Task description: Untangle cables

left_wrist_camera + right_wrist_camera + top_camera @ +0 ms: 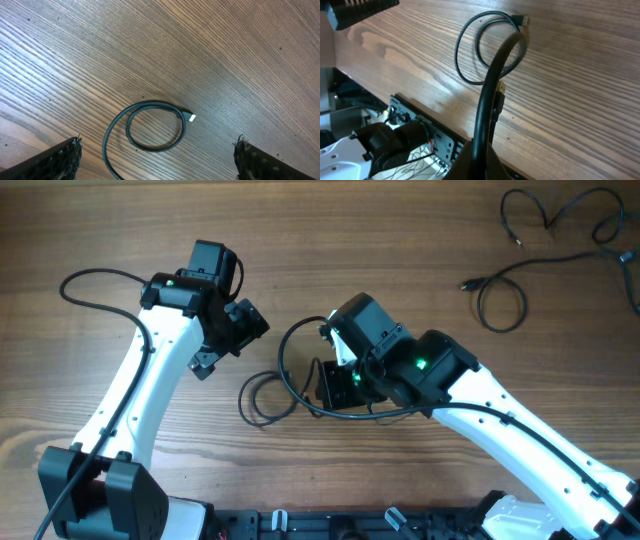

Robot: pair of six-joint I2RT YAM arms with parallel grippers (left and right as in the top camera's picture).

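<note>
Wood table (pixel 300 240) w/ looped cable (pixel 156 103) center, more cables (pixel 467 284) far right.

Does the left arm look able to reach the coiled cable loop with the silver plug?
Probably yes: the left pincer hangs open facing the coiled cable loop, with nothing between them. The right pincer grips a strand to one side.

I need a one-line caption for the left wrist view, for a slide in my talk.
Left fingers open wide above a coiled black cable with a pale plug tip, lying on the wooden table.
</note>
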